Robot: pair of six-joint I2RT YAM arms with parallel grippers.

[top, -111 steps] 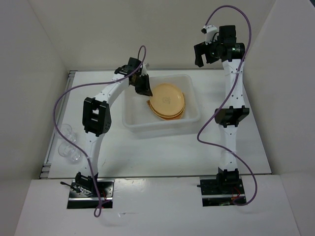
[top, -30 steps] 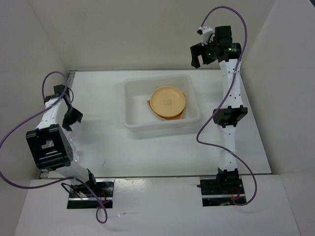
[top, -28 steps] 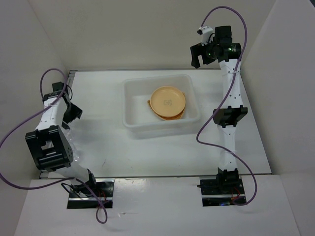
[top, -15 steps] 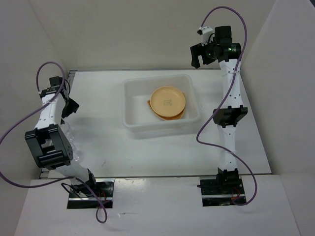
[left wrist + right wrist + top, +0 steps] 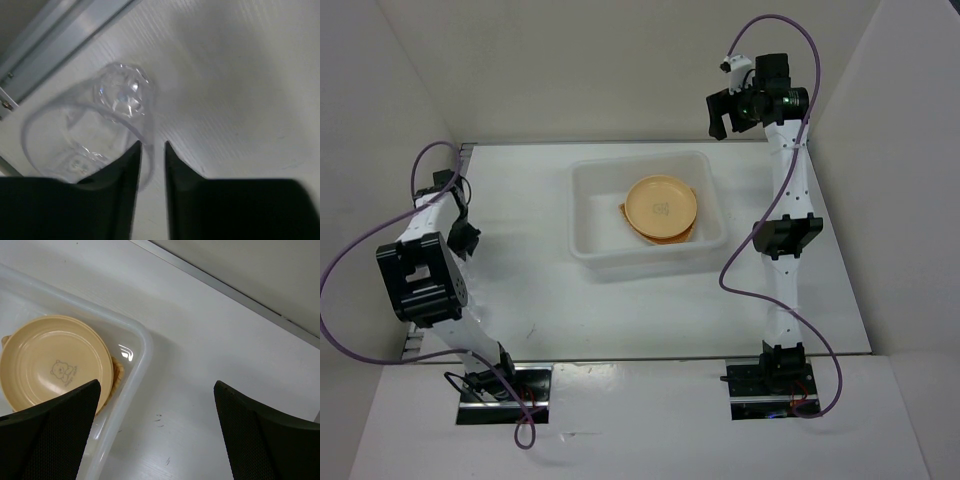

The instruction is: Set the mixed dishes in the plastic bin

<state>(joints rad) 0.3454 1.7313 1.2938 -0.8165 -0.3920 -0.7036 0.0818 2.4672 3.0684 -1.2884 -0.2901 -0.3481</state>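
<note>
Tan-yellow plate (image 5: 55, 365) (a faint bear outline printed on it), translucent white bin (image 5: 577, 212), clear cups (image 5: 90, 125).

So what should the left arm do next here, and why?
Probably pinch the left gripper shut on a clear cup: its fingers straddle the cup's wall with a slim gap, and the plates already lie in the plastic bin.

One large translucent white rectangular plastic bin (image 5: 588, 250). One round flat tan-yellow plate (image 5: 662, 203) on top of the stack; a second under it cannot be made out. One woven tan basket dish (image 5: 118, 374), only its edge showing. Two small clear transparent cups (image 5: 120, 95). Two white-and-black robot arms: left arm (image 5: 420, 285), right arm (image 5: 786, 232).
</note>
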